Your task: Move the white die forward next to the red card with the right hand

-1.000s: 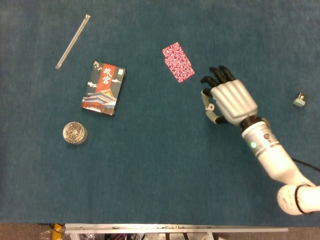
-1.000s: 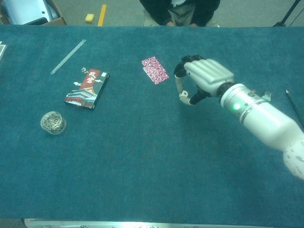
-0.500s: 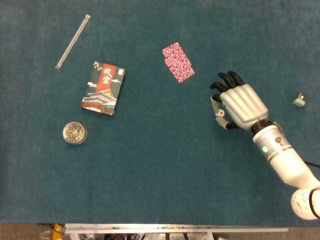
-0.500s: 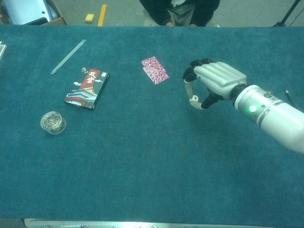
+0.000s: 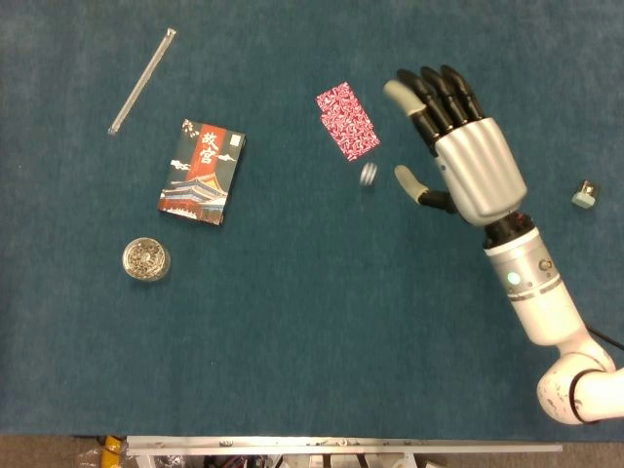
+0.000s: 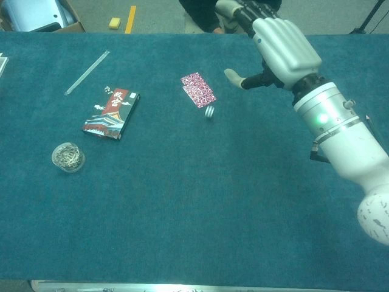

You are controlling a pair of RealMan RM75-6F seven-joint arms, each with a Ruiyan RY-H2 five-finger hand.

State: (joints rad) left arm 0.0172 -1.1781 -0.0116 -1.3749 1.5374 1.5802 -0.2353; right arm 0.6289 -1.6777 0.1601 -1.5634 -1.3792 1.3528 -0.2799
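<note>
While a clear rod [image 5: 142, 81] slants near the table's [image 5: 292, 341] far left corner, a glossy printed box [image 5: 202, 173] and round glass jar [image 5: 146, 259] lie nearer. Blurred, the small white die [image 5: 368, 175] sits just beside the patterned red card [image 5: 347, 121]. Right hand [image 5: 466, 161] hovers empty, fingers spread.

Die [image 5: 368, 175] just beside the card's [image 5: 347, 121] near corner. Right hand [image 5: 466, 156] raised, right of both. Book [image 5: 202, 172] left of centre; rod [image 5: 142, 67] toward far-left corner; jar [image 5: 146, 258] nearer the front edge. Small clip [image 5: 585, 193] near right edge.
</note>
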